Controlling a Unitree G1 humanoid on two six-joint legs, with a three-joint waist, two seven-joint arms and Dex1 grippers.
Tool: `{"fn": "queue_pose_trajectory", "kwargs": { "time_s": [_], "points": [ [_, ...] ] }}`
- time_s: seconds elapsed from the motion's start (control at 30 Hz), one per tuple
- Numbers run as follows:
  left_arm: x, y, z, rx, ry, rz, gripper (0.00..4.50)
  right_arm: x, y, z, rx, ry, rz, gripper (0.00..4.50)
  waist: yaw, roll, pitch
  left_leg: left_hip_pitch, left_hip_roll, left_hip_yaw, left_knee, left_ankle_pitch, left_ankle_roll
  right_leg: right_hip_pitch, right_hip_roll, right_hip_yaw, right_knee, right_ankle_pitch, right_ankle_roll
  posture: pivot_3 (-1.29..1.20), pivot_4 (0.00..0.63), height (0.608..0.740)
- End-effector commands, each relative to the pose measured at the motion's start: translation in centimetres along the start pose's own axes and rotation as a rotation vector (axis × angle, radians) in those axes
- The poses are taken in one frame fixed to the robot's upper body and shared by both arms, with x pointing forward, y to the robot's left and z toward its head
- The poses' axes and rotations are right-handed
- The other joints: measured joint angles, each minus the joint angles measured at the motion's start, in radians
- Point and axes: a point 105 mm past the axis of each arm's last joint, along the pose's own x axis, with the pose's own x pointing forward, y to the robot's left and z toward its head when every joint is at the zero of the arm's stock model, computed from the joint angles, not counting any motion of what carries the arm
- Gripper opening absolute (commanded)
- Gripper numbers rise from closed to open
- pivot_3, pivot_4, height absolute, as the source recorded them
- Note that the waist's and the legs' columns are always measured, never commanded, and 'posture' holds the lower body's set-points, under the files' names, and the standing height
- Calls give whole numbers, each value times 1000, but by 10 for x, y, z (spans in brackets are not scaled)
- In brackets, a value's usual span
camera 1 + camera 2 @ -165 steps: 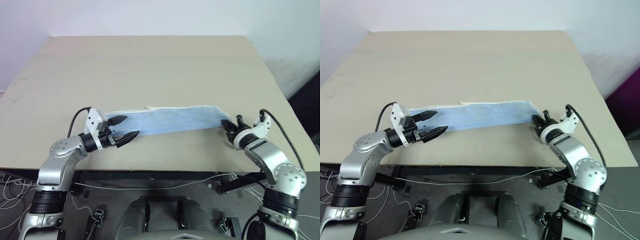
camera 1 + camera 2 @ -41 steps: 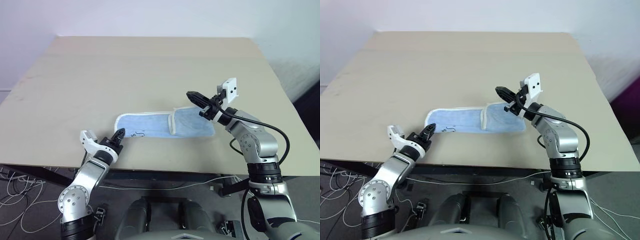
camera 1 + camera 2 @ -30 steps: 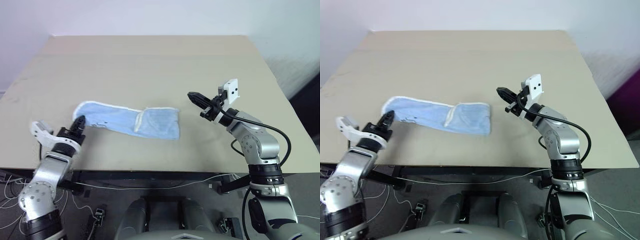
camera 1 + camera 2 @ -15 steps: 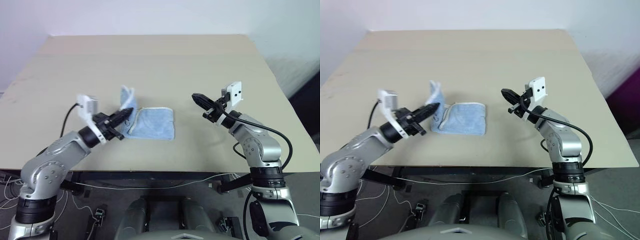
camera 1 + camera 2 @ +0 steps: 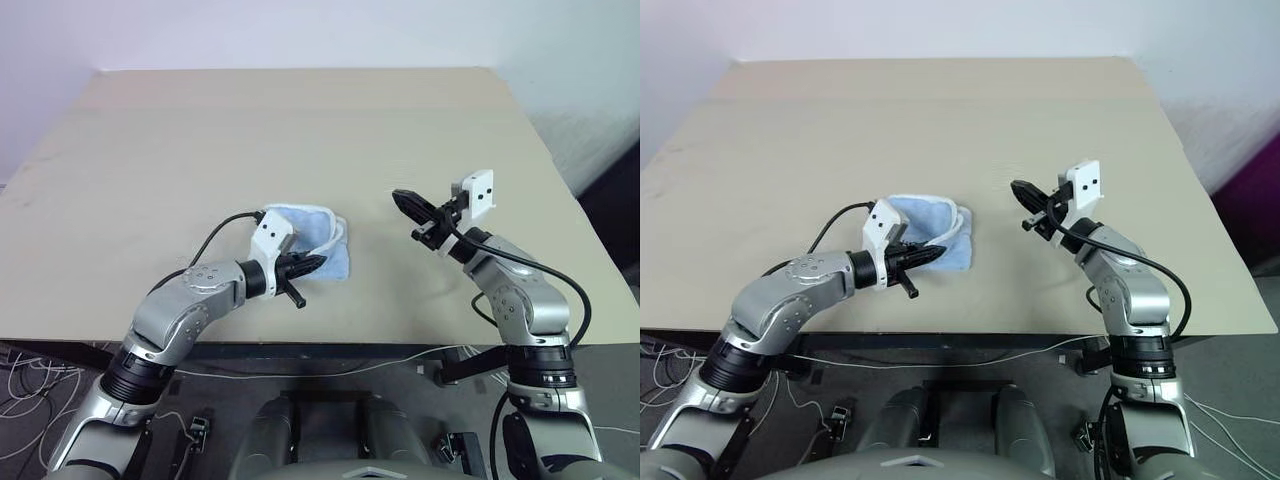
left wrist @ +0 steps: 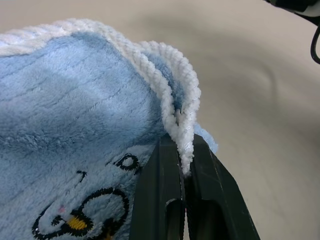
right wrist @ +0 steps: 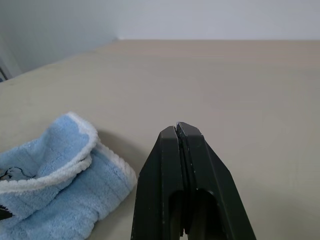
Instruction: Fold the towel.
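Nearly there: towel [image 5: 315, 240] folded into a small stack, left gripper [image 6: 183, 165] pinching its white edging, right gripper [image 7: 178, 131] clenched, empty.

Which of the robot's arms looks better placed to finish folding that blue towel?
Probably the left. Its fingers are pinching the towel's white edge over the folded pile. The right gripper hangs shut and empty above the table, apart from the towel.
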Motion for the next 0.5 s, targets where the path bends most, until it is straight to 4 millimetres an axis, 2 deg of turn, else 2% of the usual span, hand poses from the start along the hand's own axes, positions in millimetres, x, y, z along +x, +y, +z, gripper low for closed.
{"fn": "queue_pose_trajectory", "kwargs": {
  "time_s": [0.03,0.23,0.37,0.5],
  "points": [
    [-7,-2,15,-13,-73,-20,1260,-2,5,20,-46,-68,9,0,0,0,0,0,0,0,0,0,0,0,0,0,0,0,0,0,150,740],
    [-23,-9,26,-73,-152,-76,3242,3,11,21,-46,-67,33,0,0,0,0,0,0,0,0,0,0,0,0,0,0,0,0,0,150,740],
    [-46,5,45,-162,-307,-26,4478,5,21,23,-39,-68,79,0,0,0,1,0,0,0,0,0,0,0,0,0,0,0,0,0,150,740],
    [-67,49,43,-213,-376,219,4478,12,40,24,-33,-76,153,0,-1,0,1,0,0,0,0,0,0,0,0,0,0,0,0,0,150,740]
  ]
}}
